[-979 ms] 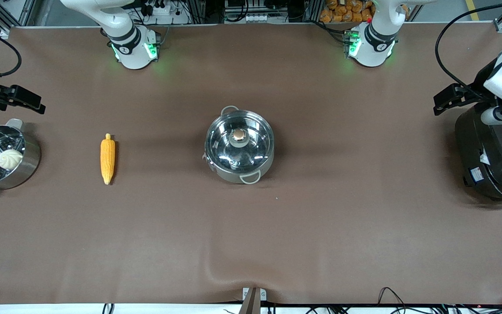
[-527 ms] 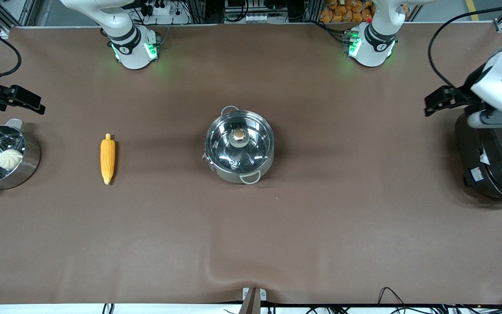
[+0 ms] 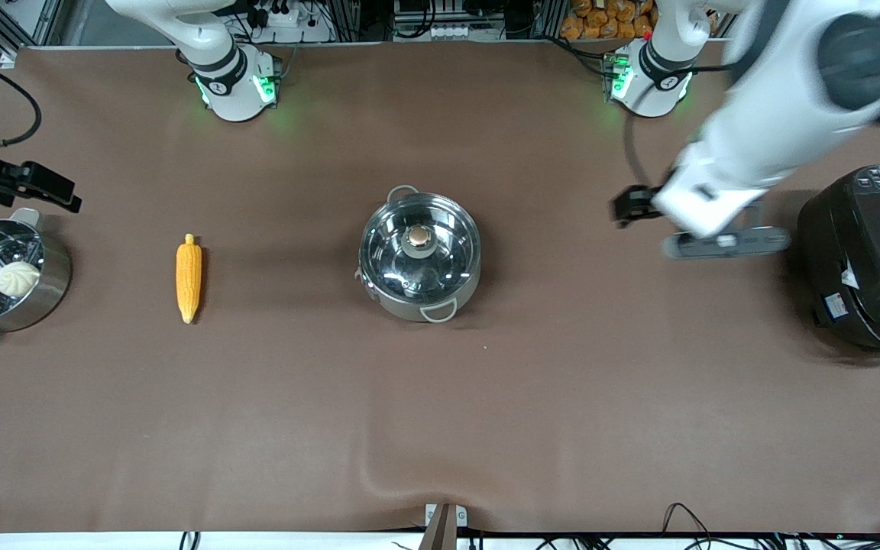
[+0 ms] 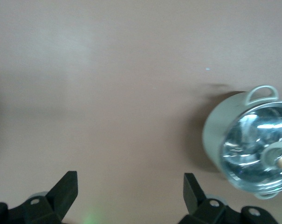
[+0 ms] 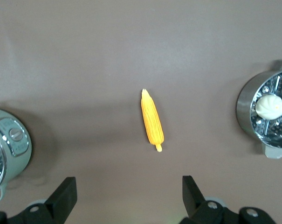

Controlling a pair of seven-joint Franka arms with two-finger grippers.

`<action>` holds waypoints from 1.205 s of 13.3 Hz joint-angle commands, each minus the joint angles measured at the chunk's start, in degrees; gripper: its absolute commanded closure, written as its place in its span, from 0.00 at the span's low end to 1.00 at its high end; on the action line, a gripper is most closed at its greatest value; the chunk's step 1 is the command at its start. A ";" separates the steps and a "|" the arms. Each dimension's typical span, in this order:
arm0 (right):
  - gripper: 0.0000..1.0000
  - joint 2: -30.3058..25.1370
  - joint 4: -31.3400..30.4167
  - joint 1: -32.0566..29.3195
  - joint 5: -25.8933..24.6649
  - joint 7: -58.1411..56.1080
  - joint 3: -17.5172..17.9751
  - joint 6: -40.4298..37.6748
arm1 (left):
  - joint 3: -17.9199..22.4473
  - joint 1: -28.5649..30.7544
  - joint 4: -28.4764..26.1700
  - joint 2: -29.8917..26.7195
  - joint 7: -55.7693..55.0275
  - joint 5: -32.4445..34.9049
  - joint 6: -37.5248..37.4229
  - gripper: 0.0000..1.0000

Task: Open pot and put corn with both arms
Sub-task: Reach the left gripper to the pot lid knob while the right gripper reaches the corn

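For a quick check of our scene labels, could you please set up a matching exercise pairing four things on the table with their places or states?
Things:
1. pot
2. corn
3. white bun
4. left gripper

Places or states:
A. in the steamer pot
B. lid on, mid-table
C. open, over bare table
D. lying between the two pots

Pairs: 1-B, 2-D, 3-A, 4-C
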 commanded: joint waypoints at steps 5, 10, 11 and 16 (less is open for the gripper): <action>0.00 1.48 -15.16 -0.95 -1.27 -4.57 0.01 20.34 | 2.63 -18.34 7.26 13.18 -20.51 0.30 9.38 0.00; 0.00 6.67 -24.48 -2.19 -1.27 -12.14 -0.08 37.31 | 3.87 -24.42 7.35 18.10 -25.27 0.39 17.12 0.00; 0.00 7.55 -26.67 -2.36 -1.27 -13.02 -0.17 40.82 | 3.78 -24.86 7.35 19.16 -25.53 0.39 18.44 0.00; 0.00 11.33 -34.25 -3.25 -1.18 -17.94 -0.08 50.44 | 3.95 -27.67 7.35 22.94 -25.35 0.48 24.60 0.00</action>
